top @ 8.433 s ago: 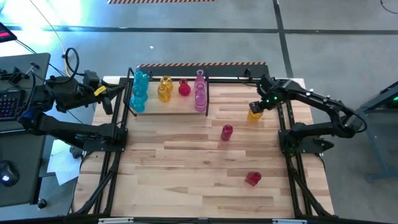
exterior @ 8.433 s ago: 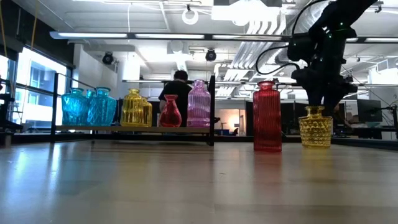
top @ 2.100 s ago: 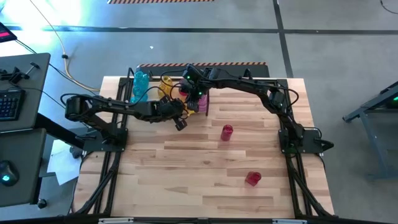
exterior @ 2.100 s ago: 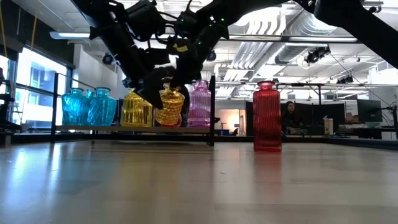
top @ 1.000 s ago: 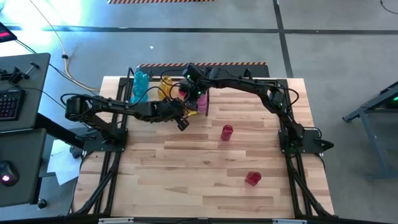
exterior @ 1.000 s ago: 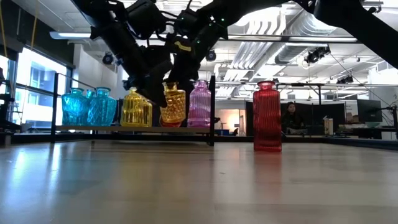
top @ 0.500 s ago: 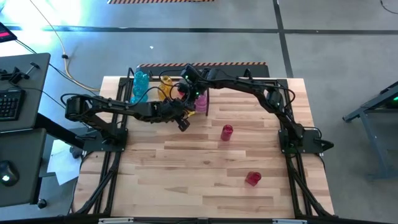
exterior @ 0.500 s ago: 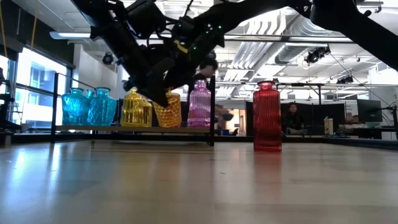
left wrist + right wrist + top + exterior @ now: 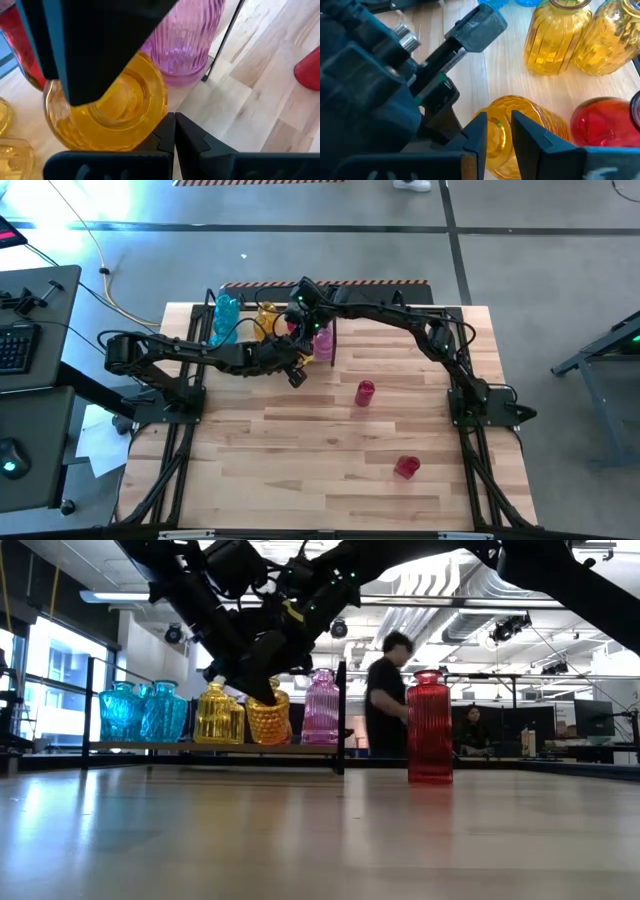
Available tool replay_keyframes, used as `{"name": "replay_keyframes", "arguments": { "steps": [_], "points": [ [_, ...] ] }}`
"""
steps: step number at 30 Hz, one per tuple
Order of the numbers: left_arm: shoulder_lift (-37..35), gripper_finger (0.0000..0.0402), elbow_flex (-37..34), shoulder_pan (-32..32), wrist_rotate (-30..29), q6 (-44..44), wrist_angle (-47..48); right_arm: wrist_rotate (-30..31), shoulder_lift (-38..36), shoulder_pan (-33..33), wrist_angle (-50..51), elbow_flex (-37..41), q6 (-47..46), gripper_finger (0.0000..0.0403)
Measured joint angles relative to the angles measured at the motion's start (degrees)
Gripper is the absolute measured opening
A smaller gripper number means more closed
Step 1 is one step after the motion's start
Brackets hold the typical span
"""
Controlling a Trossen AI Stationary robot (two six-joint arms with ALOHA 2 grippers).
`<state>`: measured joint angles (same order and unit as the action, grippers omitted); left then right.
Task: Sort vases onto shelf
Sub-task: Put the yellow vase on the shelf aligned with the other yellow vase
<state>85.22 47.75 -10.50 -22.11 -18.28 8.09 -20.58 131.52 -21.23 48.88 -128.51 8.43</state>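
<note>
A yellow dimpled vase (image 9: pixel 268 722) stands with its base on the shelf's wooden plank (image 9: pixel 130 746), between two yellow vases (image 9: pixel 216 716) and a pink vase (image 9: pixel 320 708). A red vase (image 9: pixel 605 125) stands behind it. My right gripper (image 9: pixel 500 131) reaches over the shelf (image 9: pixel 303 320) and is shut on the dimpled vase's top. My left gripper (image 9: pixel 174 127) is shut, and its tips are at the shelf's front (image 9: pixel 288 350), right beside the dimpled vase's upper part. Cyan vases (image 9: pixel 140 712) stand at the shelf's left end. My right gripper holds the dimpled vase at its mouth (image 9: pixel 499 127), slanting down from above and from the table's right. Its fingers (image 9: pixel 476 132) hide the contact, so I cannot tell whether one is inside. The vase stands about upright on the plank. My left gripper's shut tips are next to the vase's upper part. I cannot tell whether they touch it.
A tall red vase (image 9: pixel 365 392) stands on the table right of the shelf. Another red vase (image 9: pixel 406 467) stands nearer the front right. The shelf's black end post (image 9: pixel 341 715) rises beside the pink vase. A person (image 9: pixel 385 690) walks in the room beyond the table.
The dimpled vase was tilted a second ago. It has come upright on the plank and moved a little toward the yellow vases, still in my right gripper. A person has walked into the low view behind the table.
</note>
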Motion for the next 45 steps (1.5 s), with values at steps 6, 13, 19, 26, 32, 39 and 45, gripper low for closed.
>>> {"name": "replay_keyframes", "arguments": {
  "steps": [6,13,19,26,32,39,45],
  "points": [
    [0.0,0.0,0.0,0.0,0.2,0.1,-0.8,-0.5,0.0,0.0,0.2,0.0,-0.9,0.0067],
    [0.0,0.0,0.0,0.0,-1.0,0.2,-0.3,-0.4,-0.1,-0.1,0.6,0.0,-1.1,0.0067],
    [0.0,0.0,-0.1,0.1,-2.6,0.9,0.1,0.0,-0.3,-0.2,2.8,-0.1,-2.2,0.0067],
    [0.1,0.0,-0.1,0.1,-4.3,0.9,0.1,0.5,-0.3,-0.2,5.6,-0.1,-2.2,0.0067],
    [0.1,0.0,0.9,0.1,-5.4,0.9,0.2,1.5,-0.3,-0.2,6.6,-0.1,-2.1,0.0065],
    [0.1,0.0,2.5,0.1,-5.2,2.4,0.8,1.7,-0.3,-0.3,6.9,-0.1,-0.8,0.0018],
    [0.1,0.0,2.8,0.1,-5.4,1.9,2.3,2.2,-0.3,-0.3,6.5,-0.1,-0.9,0.0024]
  ]
}}
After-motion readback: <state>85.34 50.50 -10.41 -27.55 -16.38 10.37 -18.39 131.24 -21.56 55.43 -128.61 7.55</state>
